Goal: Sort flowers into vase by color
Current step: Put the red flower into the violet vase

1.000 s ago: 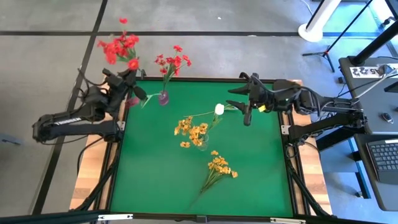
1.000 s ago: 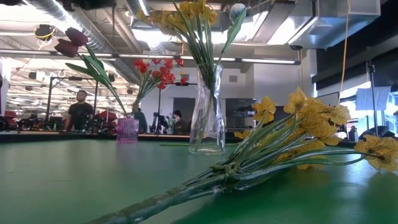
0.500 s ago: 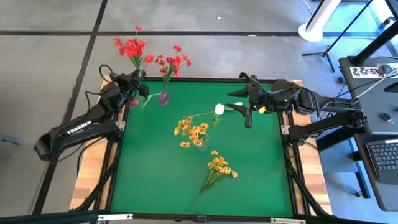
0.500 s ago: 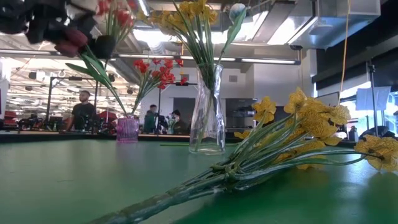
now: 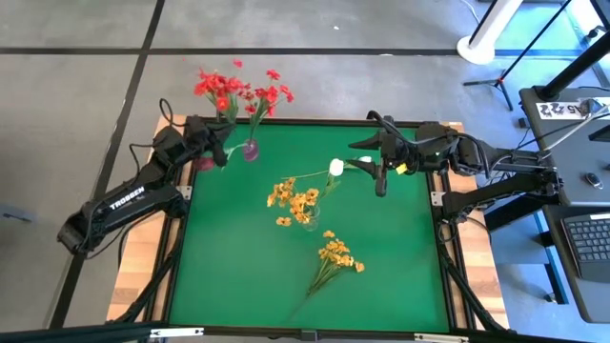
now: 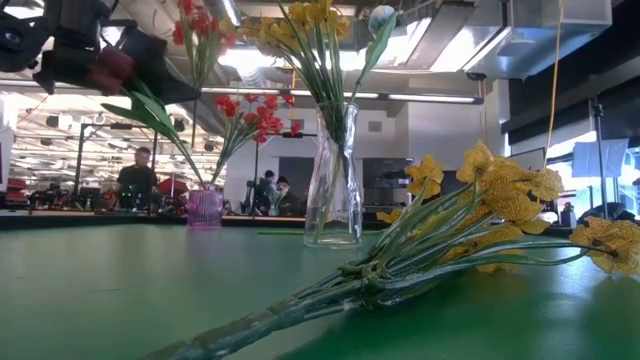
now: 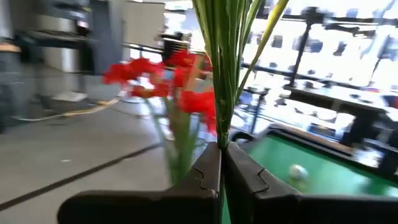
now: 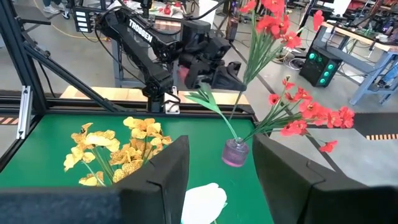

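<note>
Left claw point(image 5: 212, 143), clamped on red flowers point(image 5: 217, 84), must lower stems into pink vase point(image 5: 250, 150) at eleven o'clock; right claw point(image 5: 374, 164) waits apart.

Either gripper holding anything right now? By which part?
The left gripper pinches the red flower cluster by its green stems, below the blooms. The right gripper is open and holds nothing, above the white bloom.

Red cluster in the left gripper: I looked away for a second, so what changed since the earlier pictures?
The left gripper, shut on the red cluster, carried it rightward toward the purple vase. The right gripper, clear vase and loose yellow bunch stayed put.
</note>
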### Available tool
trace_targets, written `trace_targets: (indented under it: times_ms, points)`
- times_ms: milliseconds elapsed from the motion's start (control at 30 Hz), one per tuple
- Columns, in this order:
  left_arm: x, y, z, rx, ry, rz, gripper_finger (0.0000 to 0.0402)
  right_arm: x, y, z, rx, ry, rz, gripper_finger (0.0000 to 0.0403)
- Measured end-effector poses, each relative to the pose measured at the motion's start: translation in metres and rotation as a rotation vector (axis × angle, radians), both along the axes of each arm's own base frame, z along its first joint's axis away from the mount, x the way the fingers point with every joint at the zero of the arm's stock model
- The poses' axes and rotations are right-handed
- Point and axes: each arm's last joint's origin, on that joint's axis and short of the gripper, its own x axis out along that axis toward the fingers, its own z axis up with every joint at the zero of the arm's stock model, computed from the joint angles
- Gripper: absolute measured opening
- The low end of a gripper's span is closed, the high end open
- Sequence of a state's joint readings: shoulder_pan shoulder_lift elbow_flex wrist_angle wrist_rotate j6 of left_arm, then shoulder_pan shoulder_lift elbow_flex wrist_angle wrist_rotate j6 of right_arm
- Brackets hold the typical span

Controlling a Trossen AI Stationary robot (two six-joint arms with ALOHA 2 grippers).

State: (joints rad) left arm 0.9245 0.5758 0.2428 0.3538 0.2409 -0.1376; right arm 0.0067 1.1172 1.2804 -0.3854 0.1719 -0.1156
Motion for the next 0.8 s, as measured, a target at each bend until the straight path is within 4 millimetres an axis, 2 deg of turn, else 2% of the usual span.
trace_targets:
  times_ms: [100, 300, 433, 633, 800]
  points:
    - [0.001, -0.001, 0.000, -0.008, -0.006, -0.049, 0.0000, 0.000, 0.000, 0.000, 0.000, 0.000, 0.000, 0.0175]
    - [0.004, 0.001, -0.003, 0.022, 0.050, -0.032, 0.0000, 0.001, 0.000, -0.001, 0.000, 0.001, 0.000, 0.0175]
    - [0.008, 0.007, -0.009, 0.022, 0.090, -0.020, 0.0000, 0.008, 0.000, -0.003, -0.002, -0.004, 0.009, 0.0175]
    - [0.018, 0.018, -0.010, 0.064, 0.059, -0.027, 0.0000, 0.021, 0.001, -0.010, -0.016, 0.024, 0.021, 0.0175]
    - [0.025, 0.028, -0.019, 0.048, 0.073, -0.029, 0.0000, 0.024, 0.001, -0.013, -0.016, 0.036, 0.021, 0.0175]
